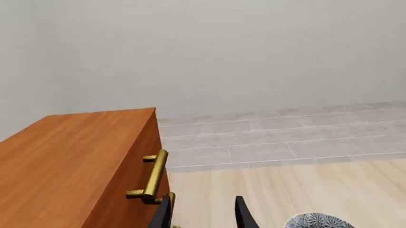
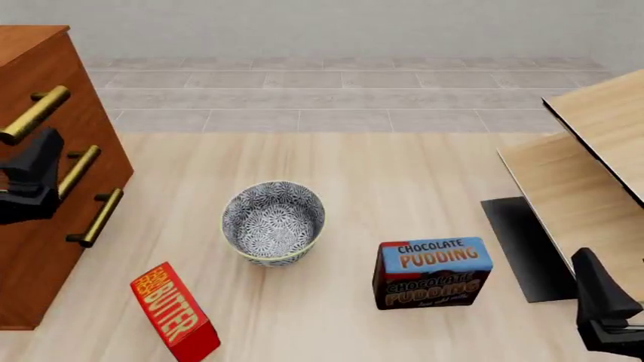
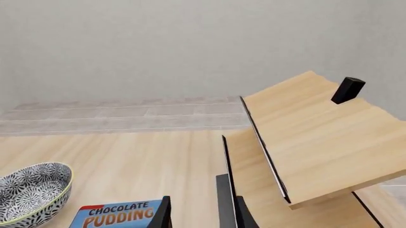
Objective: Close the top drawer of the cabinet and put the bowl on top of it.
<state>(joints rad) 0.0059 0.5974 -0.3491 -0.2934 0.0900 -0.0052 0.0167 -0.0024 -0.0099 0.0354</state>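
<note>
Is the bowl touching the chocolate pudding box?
Apart. The front view shows bare table between the bowl and the chocolate pudding box.

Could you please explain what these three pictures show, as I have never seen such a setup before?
These are simulator renders of two robot arms at a table, steered by a person. The front view looks forward and down from above the arms. The other two come from cameras behind each gripper, looking along its fingers.

In the front view, the left gripper sits by the cabinet, near its brass handles; the right gripper waits at the lower right. Neither holds anything, and both look open.

On the table stand a patterned bowl, a chocolate pudding box and a red butter box. Pale wooden furniture stands on the right.

The left wrist view shows the cabinet's top and the top drawer handle; the right wrist view shows the bowl, pudding box and pale furniture.
</note>
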